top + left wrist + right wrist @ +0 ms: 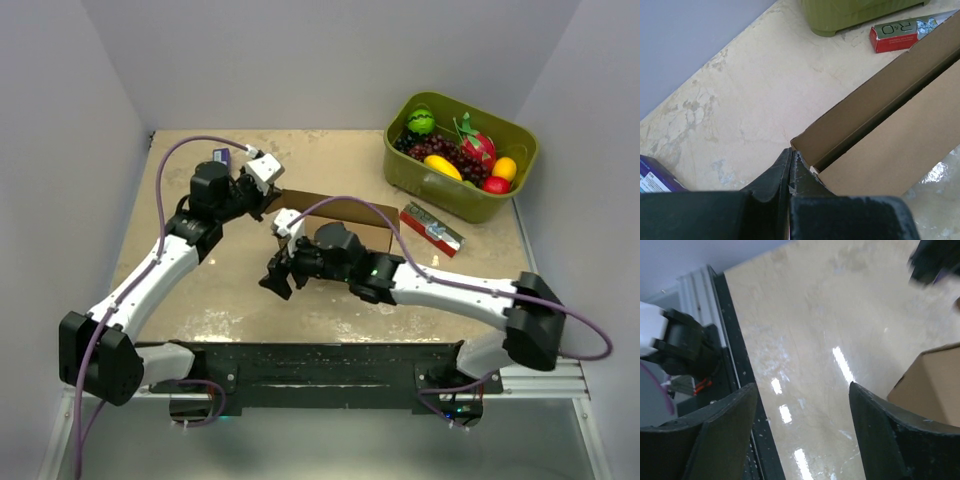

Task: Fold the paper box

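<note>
At the box (880, 150) corner, your left tool (791, 162) sits closed tight, likely steadying it; your right tool (802, 390) hangs wide open, empty, alongside.

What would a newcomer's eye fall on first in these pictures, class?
The green bin heaped with bright fruit in the far right corner stands out most. Mid-table lies the brown box, with the left hand shut at its corner and the right hand open above the table beside it.
</note>
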### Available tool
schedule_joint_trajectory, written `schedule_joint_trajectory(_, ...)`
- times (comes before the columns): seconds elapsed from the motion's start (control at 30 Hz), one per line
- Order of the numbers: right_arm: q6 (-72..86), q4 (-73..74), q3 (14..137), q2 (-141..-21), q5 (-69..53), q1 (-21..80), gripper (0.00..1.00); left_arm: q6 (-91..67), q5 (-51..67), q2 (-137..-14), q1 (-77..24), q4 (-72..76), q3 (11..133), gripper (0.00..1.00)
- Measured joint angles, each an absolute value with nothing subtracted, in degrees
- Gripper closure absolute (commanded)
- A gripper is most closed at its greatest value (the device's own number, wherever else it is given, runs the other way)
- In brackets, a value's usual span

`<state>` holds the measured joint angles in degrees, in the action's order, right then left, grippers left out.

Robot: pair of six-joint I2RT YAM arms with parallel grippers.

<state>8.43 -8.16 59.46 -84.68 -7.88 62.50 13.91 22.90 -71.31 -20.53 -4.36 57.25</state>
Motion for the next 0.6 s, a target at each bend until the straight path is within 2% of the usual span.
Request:
schedule_joint_trajectory(0.13,3.84,2.39,67.42,-76.38,-5.17,62.41,0.09,13.13,23.00,-71.57,-19.77,-2.63,56.49,1.00)
schedule_joint_trajectory(0.23,-0.91,7.64,72.12,-72.36,-2.48,61.32,0.07,12.97,23.07,-71.57,-19.62,-2.13,56.31,1.00)
schedule_joint_trajectory(0.4,-9.54,13.43,74.39,-69.08,-3.27,50.19,0.06,13.02,24.12,-71.57,-19.31,-0.86,55.66,1.00)
schedule_joint_trajectory(0.6,-17.63,17.58,76.05,-76.73,-12.53,34.98,0.10,13.04,26.41,-71.57,-18.74,-0.49,55.48,1.00)
